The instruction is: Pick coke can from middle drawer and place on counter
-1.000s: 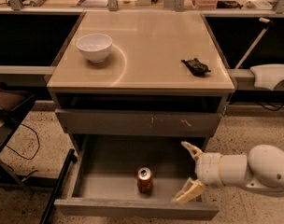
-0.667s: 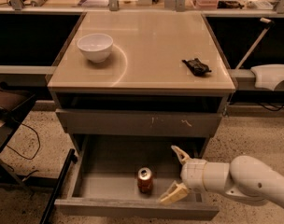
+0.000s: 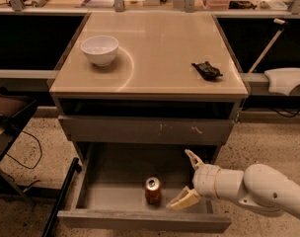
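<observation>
While poised inside the pulled-out middle drawer below the front edge of the counter: gripper, jaws spread wide, just beside the coke can on the right-edge side, apart from it. Can upright on drawer floor, near the drawer's front wall. By counter's left edge, white bowl; near right edge, black object.
</observation>
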